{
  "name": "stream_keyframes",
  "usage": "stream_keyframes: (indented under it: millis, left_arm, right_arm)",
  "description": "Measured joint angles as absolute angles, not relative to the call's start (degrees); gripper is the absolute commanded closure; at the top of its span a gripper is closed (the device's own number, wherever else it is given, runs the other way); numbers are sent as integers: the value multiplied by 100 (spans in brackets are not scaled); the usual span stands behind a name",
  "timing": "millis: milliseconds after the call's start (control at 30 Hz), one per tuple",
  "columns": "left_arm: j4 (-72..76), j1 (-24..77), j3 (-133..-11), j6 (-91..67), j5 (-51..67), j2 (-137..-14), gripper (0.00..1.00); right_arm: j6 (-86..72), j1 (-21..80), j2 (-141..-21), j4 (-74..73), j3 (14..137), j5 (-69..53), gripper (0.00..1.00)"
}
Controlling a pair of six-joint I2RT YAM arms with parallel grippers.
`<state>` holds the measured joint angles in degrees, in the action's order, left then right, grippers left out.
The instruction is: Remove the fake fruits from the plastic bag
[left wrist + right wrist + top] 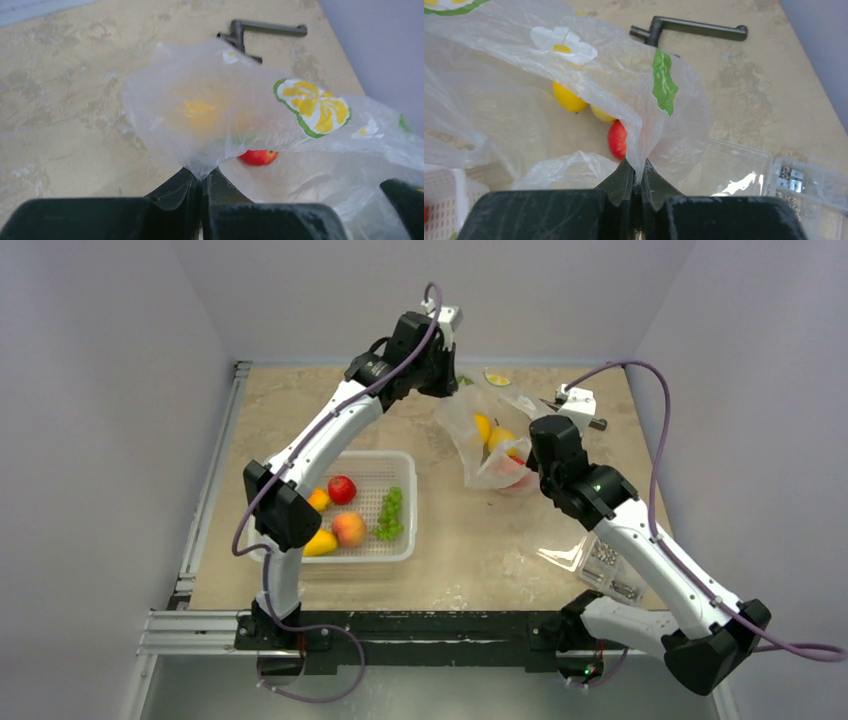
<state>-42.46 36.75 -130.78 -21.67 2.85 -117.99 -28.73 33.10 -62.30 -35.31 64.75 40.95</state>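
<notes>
Plastic bag (466,420): table's 2 o'clock, fake fruits (500,438) inside.
Left gripper (202,182): jaws pinching bag film, bag's 11 o'clock.
Right gripper (639,175): jaws pinching bag film, bag's 5 o'clock.

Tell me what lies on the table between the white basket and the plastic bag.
Nothing. In the top view, the stretch of table between the white basket and the plastic bag is bare marbled surface.
</notes>
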Motion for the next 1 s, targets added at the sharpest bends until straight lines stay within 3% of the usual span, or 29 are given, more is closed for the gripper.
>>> stream_keyframes:
  millis: [200,367,467,833,1000]
  left_arm:
    - [-4366,3468,-11391,-2067,451,-11225,99]
    - [-4971,3242,-10875,-1824,449,-11216,49]
    - [-4991,3203,-10462,-1732,443,-10945,36]
    - [-3905,3256,-8543,-1979,1125,-7773,30]
    - [-2912,3852,-7391,-2429,1186,-6895,41]
  right_arm:
    - [-2849,3317,-5706,-3258,5531,2877,100]
    - [-3107,3387,-5629,-3308,4602,1855,100]
    - [-3124,3391,-5537,-3339,4499,1664,100]
    - [-2941,3391,-5352,-3140,4735,805,100]
    - [-2936,3391,-5192,-3074,4799,635,100]
